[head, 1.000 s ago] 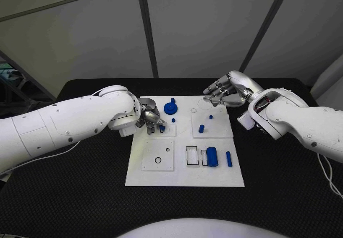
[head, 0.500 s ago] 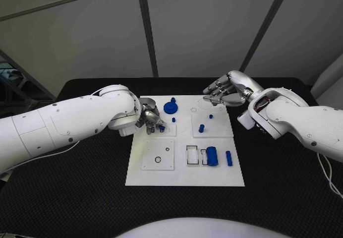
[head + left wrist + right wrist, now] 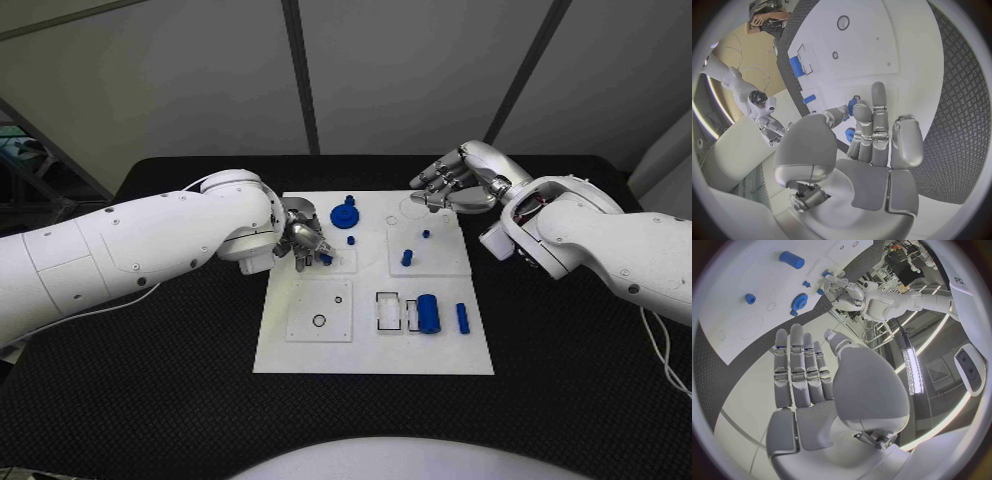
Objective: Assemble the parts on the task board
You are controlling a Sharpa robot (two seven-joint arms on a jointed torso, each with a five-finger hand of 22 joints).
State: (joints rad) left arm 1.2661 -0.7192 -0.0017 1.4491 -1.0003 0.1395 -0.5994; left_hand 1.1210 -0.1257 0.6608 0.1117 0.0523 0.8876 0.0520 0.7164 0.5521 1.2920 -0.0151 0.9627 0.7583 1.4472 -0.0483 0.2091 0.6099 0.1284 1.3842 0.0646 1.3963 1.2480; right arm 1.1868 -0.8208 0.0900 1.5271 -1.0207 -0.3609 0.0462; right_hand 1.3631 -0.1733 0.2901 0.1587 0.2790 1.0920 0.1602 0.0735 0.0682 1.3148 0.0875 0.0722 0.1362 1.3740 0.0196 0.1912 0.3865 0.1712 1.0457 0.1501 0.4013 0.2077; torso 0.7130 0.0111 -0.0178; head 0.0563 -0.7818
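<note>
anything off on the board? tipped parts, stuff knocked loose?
Nothing stands out. The task board lies square on the table, the blue parts sit on it, the left hand pinches a small blue part, and the right hand holds nothing.

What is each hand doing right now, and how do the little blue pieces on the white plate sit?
left hand: over the board's left edge, fingertips at a small blue peg.
right hand: open, holds nothing, at the board's far right corner.
blue gear: lies flat near the far edge.
blue cylinder: lies on its side beside the rectangular slot.
task board: flat on the table.
</note>
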